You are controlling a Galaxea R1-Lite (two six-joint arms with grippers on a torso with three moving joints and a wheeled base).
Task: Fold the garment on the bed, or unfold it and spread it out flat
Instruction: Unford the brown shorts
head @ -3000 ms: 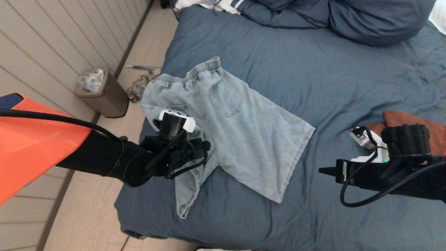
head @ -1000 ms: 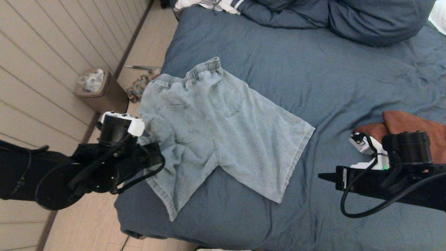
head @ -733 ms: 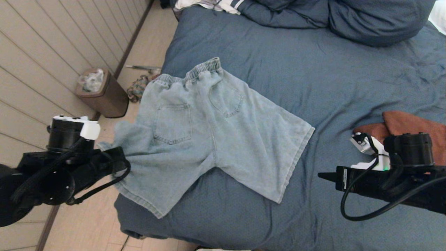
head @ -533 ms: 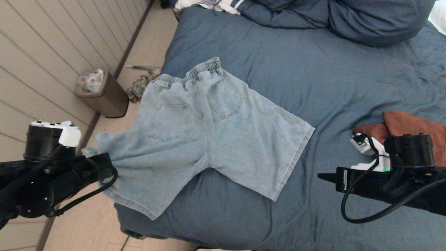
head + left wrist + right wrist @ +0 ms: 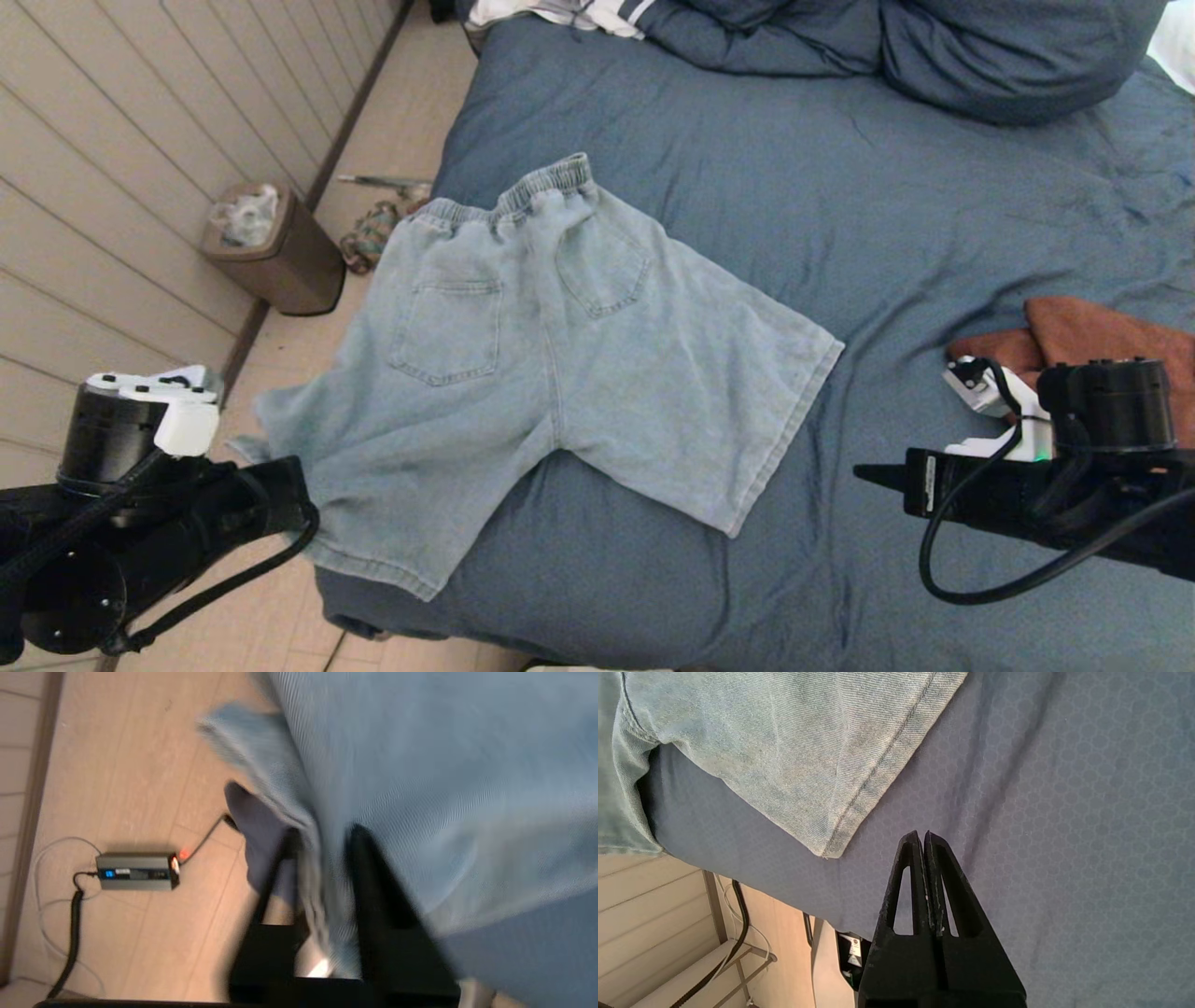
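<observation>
Head view, nearest first. The left end effector (image 5: 322,835) hung beyond the bed's left edge, over the floor (image 5: 252,607). In the left wrist view its two fingers (image 5: 373,877) stood a little apart with the hem of the shorts (image 5: 560,355) running between them; blur hid whether they gripped the cloth.

The right end effector (image 5: 923,835) hovered over the bed (image 5: 934,205) at the near right, pointing towards the shorts, its fingers pressed together with nothing between them. Just ahead of its tip, but apart from it, lay the corner of the right leg hem.

The shorts, of pale blue denim, lay spread on the left part of the bed with the back pockets uppermost. The left leg reached past the bed's edge and was carried out over the floor; the right leg lay flat on the cover. The elastic waistband, gathered and slightly rumpled, pointed towards the far side.

A rust-brown cloth (image 5: 1102,327) lay at the right edge of the bed, behind the right arm.

On the floor, a brown bin (image 5: 280,252) stood against the panelled wall (image 5: 112,140).

Farthest, blue pillows (image 5: 980,56) lay at the head of the bed.
</observation>
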